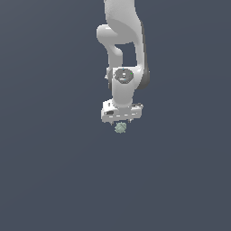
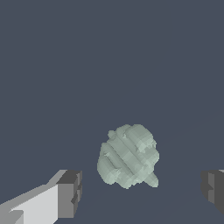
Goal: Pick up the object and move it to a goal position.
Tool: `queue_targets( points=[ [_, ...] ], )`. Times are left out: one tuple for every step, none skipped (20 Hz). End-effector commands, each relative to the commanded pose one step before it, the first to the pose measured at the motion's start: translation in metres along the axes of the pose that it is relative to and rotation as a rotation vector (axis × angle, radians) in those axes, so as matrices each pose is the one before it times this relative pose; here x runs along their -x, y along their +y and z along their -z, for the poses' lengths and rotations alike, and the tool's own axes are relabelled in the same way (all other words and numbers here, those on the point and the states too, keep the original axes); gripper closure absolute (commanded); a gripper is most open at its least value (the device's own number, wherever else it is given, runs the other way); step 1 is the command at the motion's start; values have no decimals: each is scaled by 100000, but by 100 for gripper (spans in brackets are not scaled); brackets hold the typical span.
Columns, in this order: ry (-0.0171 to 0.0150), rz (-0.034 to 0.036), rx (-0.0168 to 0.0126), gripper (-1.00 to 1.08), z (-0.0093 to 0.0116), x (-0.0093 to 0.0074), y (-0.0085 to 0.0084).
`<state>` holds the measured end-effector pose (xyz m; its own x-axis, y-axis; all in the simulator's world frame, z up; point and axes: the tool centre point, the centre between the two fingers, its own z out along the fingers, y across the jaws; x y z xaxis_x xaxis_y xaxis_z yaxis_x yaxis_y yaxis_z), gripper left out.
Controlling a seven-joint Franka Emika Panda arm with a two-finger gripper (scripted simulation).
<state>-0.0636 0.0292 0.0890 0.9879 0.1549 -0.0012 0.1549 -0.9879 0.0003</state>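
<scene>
- The white robot arm (image 1: 121,49) comes down from the top of the exterior view and ends in a broad white claw (image 1: 121,122) pointing downward.
- Just below the claw in the exterior view, at about 6 o'clock from the white hand body, sits the lump (image 1: 120,128), small, pale grey-green and narrower than the claw's width.
- In that view the lump looks close under the hand; the fingers themselves are too small to make out there, so contact cannot be judged from it.
- The wrist view shows the lump (image 2: 128,155) much larger: roundish, knobbly, with ridged bumps and a small pointed nub at its 5 o'clock side.
- The claw (image 2: 142,190) is released, its jaws spread wide: one dark grey fingertip (image 2: 70,194) on a white finger stands at about 8 o'clock from the lump, the other dark fingertip (image 2: 214,189) at about 4 o'clock.
- The lump lies between the two fingertips' line of closing but clear of both, with visible gaps on each side; it is nearer the 8 o'clock fingertip.
- Nothing is gripped.
- The surroundings are a plain dark blue-grey surface (image 1: 54,180) with no visible edges; whether the lump rests on it cannot be told.
</scene>
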Motion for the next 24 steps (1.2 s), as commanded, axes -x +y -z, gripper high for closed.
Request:
queue_targets(
  points=[
    [-8, -15, 3, -92, -258, 16, 12],
    [0, 0, 0, -92, -239, 11, 2],
    [21, 43, -7, -92, -295, 15, -21],
    [0, 0, 0, -92, -372, 19, 3],
    [21, 43, -7, -92, -426, 22, -20],
    [0, 0, 0, -92, -499, 26, 3],
    [21, 43, -7, -92, -544, 27, -19],
    [0, 0, 0, -92, -529, 23, 4],
    [21, 43, -7, -92, -453, 13, -19],
    [0, 0, 0, -92, -398, 5, 5],
    [22, 43, -4, -92, -319, -6, -19],
    [0, 0, 0, -92, -263, -12, 5],
    [0, 0, 0, -92, -199, -16, 5],
    [0, 0, 0, -92, -137, -17, 4],
    [0, 0, 0, -92, -80, -13, 3],
    [0, 0, 0, -92, -26, -5, 1],
    [0, 0, 0, 108, 0, 0, 0],
    [0, 0, 0, 108, 0, 0, 0],
    [0, 0, 0, 108, 0, 0, 0],
    [0, 0, 0, 108, 0, 0, 0],
    [0, 0, 0, 108, 0, 0, 0],
    [0, 0, 0, 108, 0, 0, 0],
    [0, 0, 0, 108, 0, 0, 0],
    [0, 0, 0, 108, 0, 0, 0]
  ],
)
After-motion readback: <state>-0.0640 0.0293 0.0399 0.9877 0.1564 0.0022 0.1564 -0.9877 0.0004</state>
